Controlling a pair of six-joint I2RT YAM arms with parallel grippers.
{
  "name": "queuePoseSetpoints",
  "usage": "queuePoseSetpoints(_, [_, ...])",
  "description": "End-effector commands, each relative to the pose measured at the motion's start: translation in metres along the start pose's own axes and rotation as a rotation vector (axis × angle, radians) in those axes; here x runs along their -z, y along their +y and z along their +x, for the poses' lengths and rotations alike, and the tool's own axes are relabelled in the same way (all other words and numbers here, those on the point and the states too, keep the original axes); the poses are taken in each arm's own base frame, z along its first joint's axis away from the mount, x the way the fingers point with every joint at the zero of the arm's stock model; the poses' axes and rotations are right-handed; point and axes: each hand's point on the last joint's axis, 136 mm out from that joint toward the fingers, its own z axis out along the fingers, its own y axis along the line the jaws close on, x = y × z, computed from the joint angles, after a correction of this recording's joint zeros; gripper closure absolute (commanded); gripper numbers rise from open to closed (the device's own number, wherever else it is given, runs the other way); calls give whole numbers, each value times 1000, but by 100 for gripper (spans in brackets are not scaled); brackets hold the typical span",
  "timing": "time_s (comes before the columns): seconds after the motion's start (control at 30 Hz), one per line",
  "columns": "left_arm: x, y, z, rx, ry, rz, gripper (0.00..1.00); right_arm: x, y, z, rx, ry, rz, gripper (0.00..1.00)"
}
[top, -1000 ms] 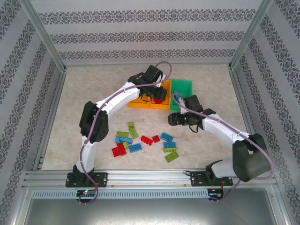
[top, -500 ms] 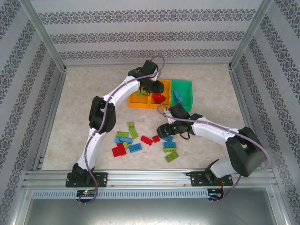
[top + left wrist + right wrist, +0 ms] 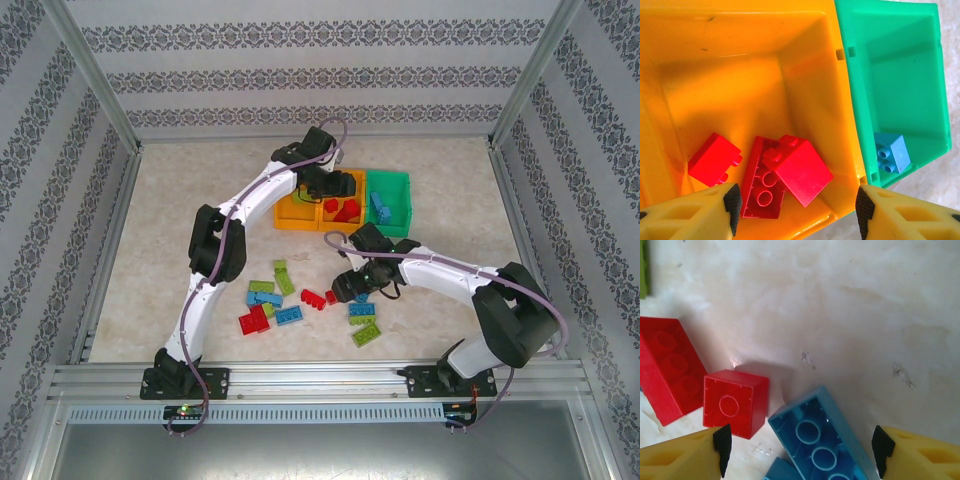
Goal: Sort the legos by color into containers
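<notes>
Your left jaws spread over red plastic bricks (image 3: 797, 170) in an orange plastic bin (image 3: 740, 75); right jaws spread over an upturned blue brick (image 3: 824, 447).

Patterned enclosure w/ marbled tabletop (image 3: 200, 190)
Surface pale beige, faint scuff marks (image 3: 902, 372) in right wrist view; wallpaper panels (image 3: 320, 75) w/ grey damask stripes on white at back, left & right; aluminium posts (image 3: 95, 75) at rear corners; slotted alu rail (image 3: 320, 378) along near edge, grey sheet metal below it; light even, shadows soft.
</notes>
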Motion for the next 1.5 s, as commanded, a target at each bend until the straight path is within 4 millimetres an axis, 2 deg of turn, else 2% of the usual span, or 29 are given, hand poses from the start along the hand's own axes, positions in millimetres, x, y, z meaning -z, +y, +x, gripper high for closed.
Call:
queuePoseSetpoints(0.0, [32, -19, -14, 8, -56, 59, 36, 10, 3, 7, 35, 34, 36, 24])
queuePoseSetpoints(0.23, [37, -20, -10, 6, -58, 70, 36, 11, 3, 8, 71, 53, 65, 26])
queuePoseSetpoints(0.43, [39, -19, -5, 10, -55, 70, 36, 5, -6, 8, 79, 112, 124, 31])
queuePoseSetpoints(0.7, [42, -16, -5, 14, -64, 65, 36, 6, 1, 9, 123, 121, 98, 30])
queuePoseSetpoints(0.83, [42, -16, -6, 21, -70, 70, 36, 4, -3, 15, 149, 151, 116, 30])
queuePoseSetpoints(1.03, [44, -18, -7, 29, -75, 79, 36, -1, -3, 10, 192, 178, 121, 31])
queuePoseSetpoints(1.13, [46, -18, -7, 29, -78, 76, 36, -4, -7, 8, 200, 194, 137, 34])
queuePoseSetpoints(1.33, [48, -15, -7, 36, -82, 74, 36, -10, -13, 8, 194, 218, 152, 48])
queuePoseSetpoints(1.47, [49, -14, -7, 40, -85, 73, 36, -11, -17, 13, 205, 241, 163, 48])
